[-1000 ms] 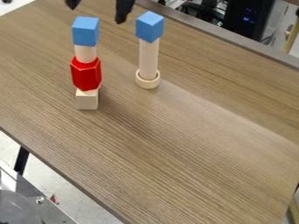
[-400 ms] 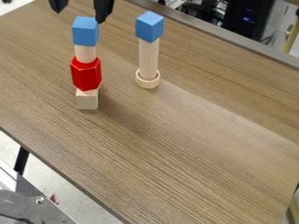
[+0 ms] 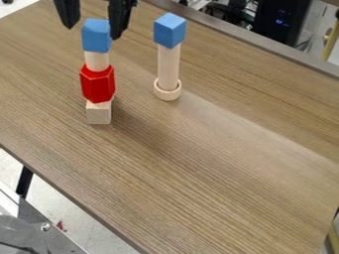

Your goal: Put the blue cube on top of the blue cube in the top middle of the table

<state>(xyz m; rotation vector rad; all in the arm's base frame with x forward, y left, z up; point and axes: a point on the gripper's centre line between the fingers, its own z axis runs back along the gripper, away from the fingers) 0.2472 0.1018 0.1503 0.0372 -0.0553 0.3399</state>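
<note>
Because nothing visible pins the pieces together, the nearer stack could topple at a nudge from an off-centre claw, its fingers spread, contact unclear. Contents: one pale block, one red block, one short cylinder, one blue cube topmost. Farther: second blue cube, likely destination, liable to fall under a crooked release; tall cylinder beneath, foot inside a wooden ring.

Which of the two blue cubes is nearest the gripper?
The blue cube topping the stack with the red block: the gripper's open fingers straddle it, while the other cube stands off to the side.
</note>
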